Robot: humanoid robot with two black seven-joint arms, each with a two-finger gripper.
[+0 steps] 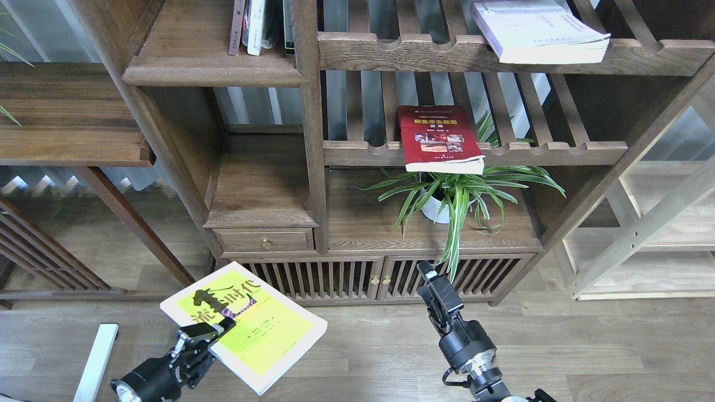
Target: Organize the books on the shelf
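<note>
Upper left bay: the solid dark-brown wood shelf board with a rounded front edge (pixel 212 70) is bare across its left and front; thin upright books (pixel 258 25) fill its back right corner.
Middle left bay: the smaller dark wood board above the brass-knobbed drawer (pixel 262 187) is unoccupied, walled by posts on both sides.
Middle slatted shelf: the dark red paperback with yellow title (pixel 438 138) overhangs the notched rail; slats either side lie bare.
Top slatted shelf: the thick pale lavender-white paperback (pixel 539 30) overhangs its right part.
Lower right bay: the striped green spider plant in a white pot (pixel 455 192) spreads across most of the opening.
</note>
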